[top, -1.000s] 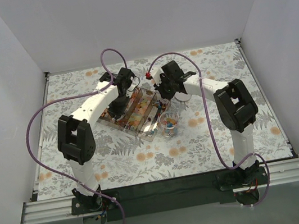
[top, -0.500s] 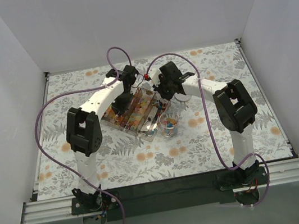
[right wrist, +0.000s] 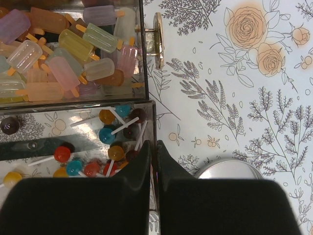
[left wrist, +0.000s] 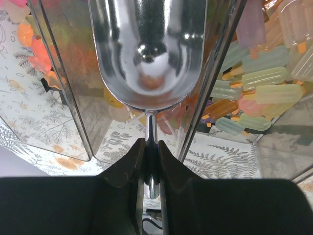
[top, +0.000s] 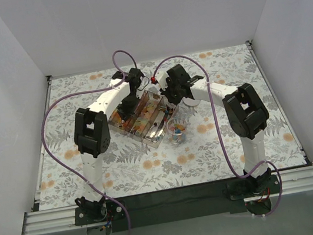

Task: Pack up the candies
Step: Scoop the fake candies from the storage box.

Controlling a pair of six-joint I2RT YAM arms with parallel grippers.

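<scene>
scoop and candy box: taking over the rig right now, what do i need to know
Left gripper: shut on the handle of the scoop, whose bowl looks empty and sits between the walls of the clear box.
Right gripper: shut on the box's side wall.
Most candies are in the box's compartments; a few are in the small cup beside it.
To do: scoop more, tip into the cup.

My overhead camera looks down from behind both arms at the whole table (top: 170, 169). My 2 wrist cameras sit close above the clear box (top: 151, 118), which all 3 views share.
</scene>
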